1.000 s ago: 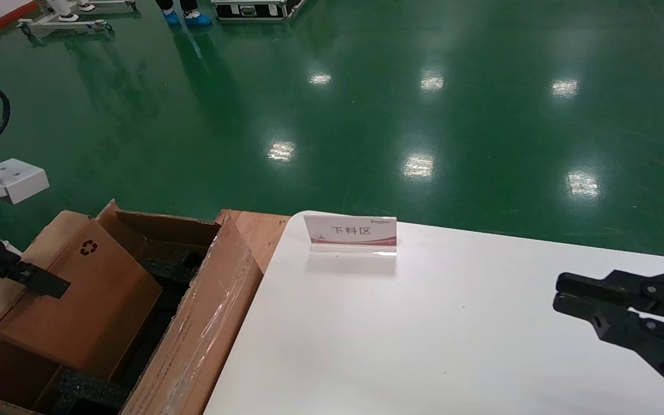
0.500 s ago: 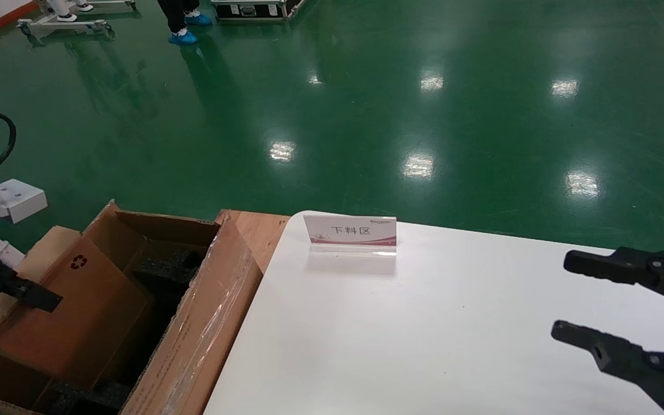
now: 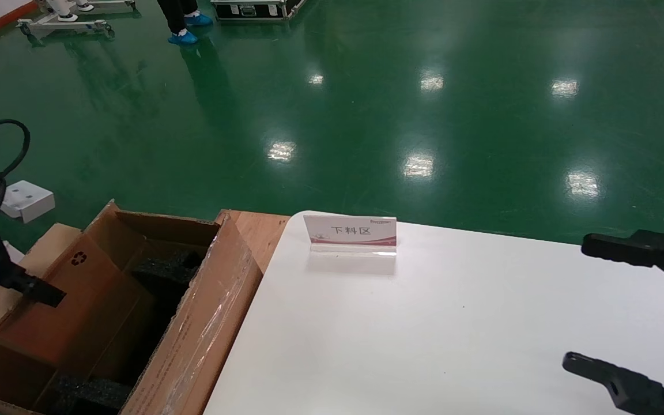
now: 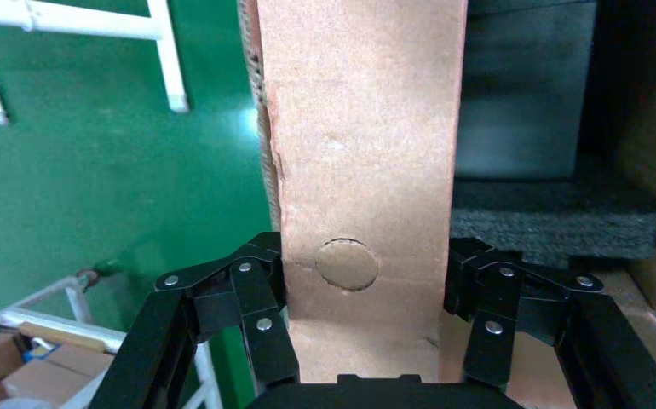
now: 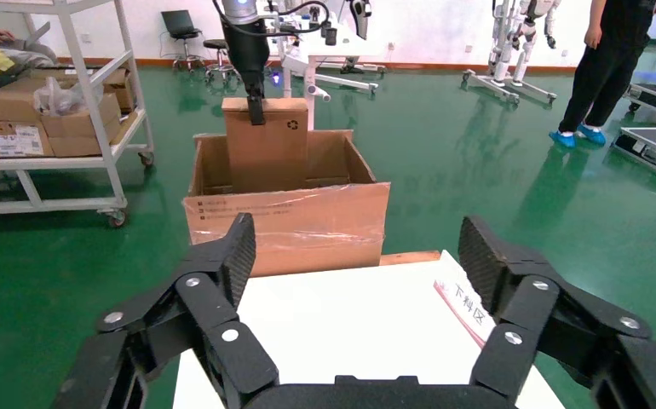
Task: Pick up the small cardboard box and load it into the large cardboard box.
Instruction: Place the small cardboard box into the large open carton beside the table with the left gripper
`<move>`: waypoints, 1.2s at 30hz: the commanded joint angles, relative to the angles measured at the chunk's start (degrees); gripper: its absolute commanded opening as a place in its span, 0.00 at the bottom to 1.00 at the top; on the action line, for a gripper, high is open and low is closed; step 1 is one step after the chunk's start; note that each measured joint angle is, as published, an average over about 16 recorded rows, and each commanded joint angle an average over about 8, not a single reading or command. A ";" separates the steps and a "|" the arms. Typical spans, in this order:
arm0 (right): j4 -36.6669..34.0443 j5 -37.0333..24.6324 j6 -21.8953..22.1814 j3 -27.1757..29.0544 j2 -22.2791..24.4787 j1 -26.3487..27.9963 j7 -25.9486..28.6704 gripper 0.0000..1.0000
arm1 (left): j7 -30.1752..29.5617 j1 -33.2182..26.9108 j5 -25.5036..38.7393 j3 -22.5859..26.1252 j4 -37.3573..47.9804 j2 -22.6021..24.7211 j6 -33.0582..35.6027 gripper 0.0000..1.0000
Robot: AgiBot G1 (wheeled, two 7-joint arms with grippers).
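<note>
My left gripper (image 3: 35, 293) is shut on the edge of the small cardboard box (image 3: 78, 311), which is plain brown with a recycling symbol. The box tilts, its lower part inside the large cardboard box (image 3: 205, 323), whose side carries shiny tape; black foam (image 3: 165, 268) lies inside. In the left wrist view the small box (image 4: 359, 128) sits between the fingers (image 4: 256, 298), beside the foam (image 4: 555, 221). My right gripper (image 3: 583, 302) is wide open and empty over the white table. The right wrist view shows its open jaws (image 5: 354, 256), the large box (image 5: 286, 226) and the held small box (image 5: 265, 158).
A sign card (image 3: 349, 230) stands at the far edge of the white table (image 3: 424, 334). A wooden board (image 3: 257, 227) lies between table and large box. A white block (image 3: 23, 199) is part of my left arm. A shelf cart (image 5: 43, 111) and a person (image 5: 601, 68) stand farther off.
My right gripper has opened from shut to wide open. My left gripper has sunk the small box lower into the large box.
</note>
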 commanded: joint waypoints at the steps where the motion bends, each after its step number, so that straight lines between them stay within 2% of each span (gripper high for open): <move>1: 0.00 0.00 0.00 -0.01 0.00 0.00 0.00 1.00 | -0.21 0.81 0.33 0.12 0.42 0.50 -0.89 0.00; 36: 0.00 0.09 0.05 -0.12 0.05 0.03 -0.06 1.00 | 4.15 14.96 -3.18 1.32 14.38 6.33 -9.30 0.00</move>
